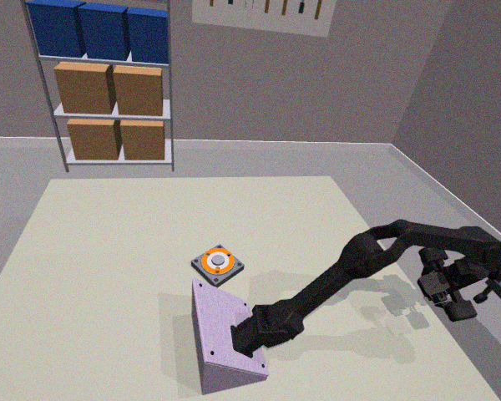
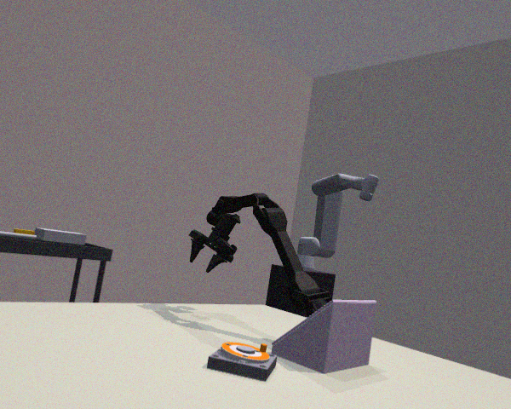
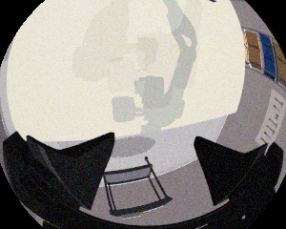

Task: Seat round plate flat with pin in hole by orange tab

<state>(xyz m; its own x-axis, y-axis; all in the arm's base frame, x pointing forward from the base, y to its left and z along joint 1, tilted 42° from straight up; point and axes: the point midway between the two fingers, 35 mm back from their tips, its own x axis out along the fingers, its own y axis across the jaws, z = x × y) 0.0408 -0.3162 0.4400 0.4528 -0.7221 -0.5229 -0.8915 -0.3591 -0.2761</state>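
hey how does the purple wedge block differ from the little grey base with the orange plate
The purple wedge is far bigger and taller than the grey base. The wedge has a sloped face; the base is a low, flat square. The wedge carries the robot arm, while the base holds the orange plate. Both rest on the cream table.

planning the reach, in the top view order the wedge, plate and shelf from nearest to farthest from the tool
1. wedge, on the mat to the left of the open tool.
2. plate, farther left, on its base just beyond the wedge.
3. shelf, far back left against the wall.
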